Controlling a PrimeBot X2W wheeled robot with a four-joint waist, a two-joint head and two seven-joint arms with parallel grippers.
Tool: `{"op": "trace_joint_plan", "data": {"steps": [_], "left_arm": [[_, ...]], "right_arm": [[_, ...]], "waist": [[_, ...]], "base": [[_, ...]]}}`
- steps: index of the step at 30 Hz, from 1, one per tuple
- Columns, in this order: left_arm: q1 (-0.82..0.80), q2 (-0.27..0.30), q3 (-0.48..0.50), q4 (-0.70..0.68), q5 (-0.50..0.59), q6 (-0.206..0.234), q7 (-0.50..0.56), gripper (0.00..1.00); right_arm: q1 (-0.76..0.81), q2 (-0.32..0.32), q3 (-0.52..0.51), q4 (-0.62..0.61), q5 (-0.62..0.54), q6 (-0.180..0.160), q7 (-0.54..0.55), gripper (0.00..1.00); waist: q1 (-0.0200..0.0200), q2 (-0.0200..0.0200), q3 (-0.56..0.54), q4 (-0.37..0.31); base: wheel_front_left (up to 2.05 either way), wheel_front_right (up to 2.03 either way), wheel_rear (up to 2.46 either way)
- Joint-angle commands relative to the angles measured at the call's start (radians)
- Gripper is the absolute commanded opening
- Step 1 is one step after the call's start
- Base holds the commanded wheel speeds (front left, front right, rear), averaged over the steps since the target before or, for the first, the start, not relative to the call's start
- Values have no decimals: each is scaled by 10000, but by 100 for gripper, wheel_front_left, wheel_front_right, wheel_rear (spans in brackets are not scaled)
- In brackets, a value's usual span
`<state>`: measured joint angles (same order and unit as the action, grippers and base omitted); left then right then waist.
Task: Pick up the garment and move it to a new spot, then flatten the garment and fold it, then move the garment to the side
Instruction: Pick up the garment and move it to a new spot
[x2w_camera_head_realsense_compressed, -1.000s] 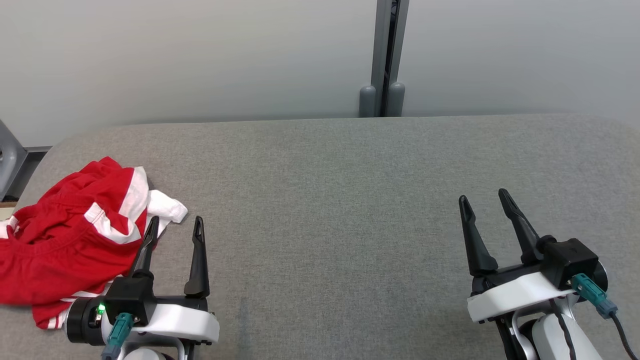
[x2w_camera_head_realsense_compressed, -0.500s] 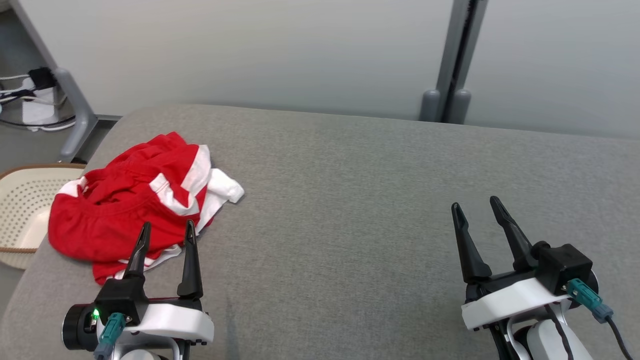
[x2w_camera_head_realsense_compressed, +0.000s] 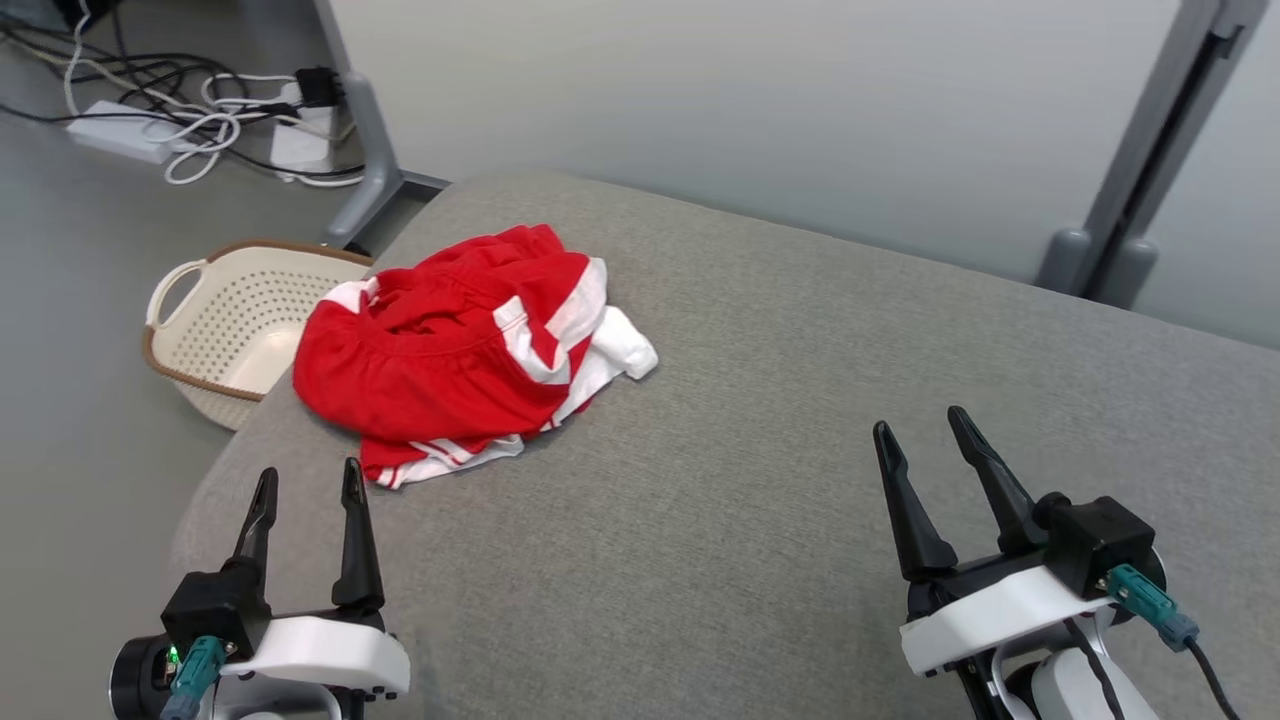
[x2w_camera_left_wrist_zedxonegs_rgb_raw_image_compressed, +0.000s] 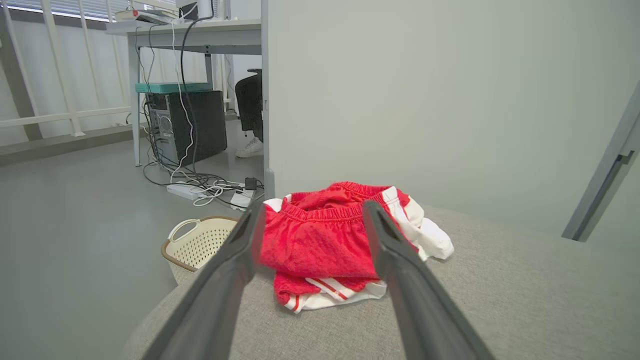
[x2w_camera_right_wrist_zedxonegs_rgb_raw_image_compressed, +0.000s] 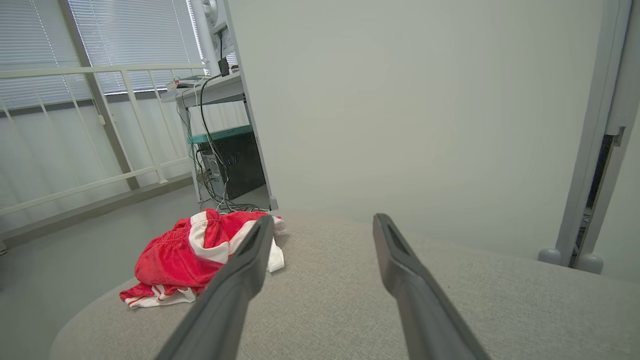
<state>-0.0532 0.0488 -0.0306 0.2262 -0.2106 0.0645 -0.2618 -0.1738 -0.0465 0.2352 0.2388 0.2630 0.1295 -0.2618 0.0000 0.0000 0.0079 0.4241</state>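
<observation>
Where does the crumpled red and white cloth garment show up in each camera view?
Head view: the crumpled red and white garment lies upper left of centre, near the corner of the grey padded surface.
Left wrist view: it sits in the centre.
Right wrist view: it sits at the lower left.
Shared landmark: the grey metal post stands at the right in all three.

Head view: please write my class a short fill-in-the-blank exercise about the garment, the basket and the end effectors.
The crumpled garment is mostly ____ with white stripes.
The perforated basket stands on the ____ beside the grey table.
The left end effector and the right end effector are both ____, holding nothing.
Missing words: red; floor; open.
</observation>
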Motion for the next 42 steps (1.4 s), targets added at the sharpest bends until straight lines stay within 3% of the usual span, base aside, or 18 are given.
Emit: {"op": "trace_joint_plan", "data": {"steps": [1, 6, 13, 20, 28, 42], "left_arm": [[-36, 31, 26, -2, 5, 39, -49, 100], [25, 33, 100, 17, 41, -57, -49, 100], [89, 34, 314, -18, -196, -123, -49, 100], [-403, 236, 511, 95, -626, -602, 84, 100], [-1712, 1247, 730, 213, -1371, -1193, 2497, 100], [-4180, 3214, 1284, 1348, -3733, -1817, 6842, 100]], "right_arm": [[28, -77, 9, 23, 55, 22, -49, 100], [-16, -77, 145, 78, 94, 22, -47, 100], [-171, -73, 396, 168, 209, 22, -49, 100], [-176, -148, 532, 180, 330, 22, -49, 100], [-396, -134, 644, 125, 485, 22, -49, 100], [-1149, -317, 755, 16, 567, 23, -47, 100]], "waist": [[0, 0, -5, 463], [0, 0, 23, 886], [0, 0, 46, 921], [0, 0, 78, 669], [0, 0, 264, -274], [0, 0, 1563, -2748]], "base": [[0, 0, 0], [0, 0, 0], [0, 0, 0], [0, 0, 0], [0, 0, 0], [0, 0, 0]]}}
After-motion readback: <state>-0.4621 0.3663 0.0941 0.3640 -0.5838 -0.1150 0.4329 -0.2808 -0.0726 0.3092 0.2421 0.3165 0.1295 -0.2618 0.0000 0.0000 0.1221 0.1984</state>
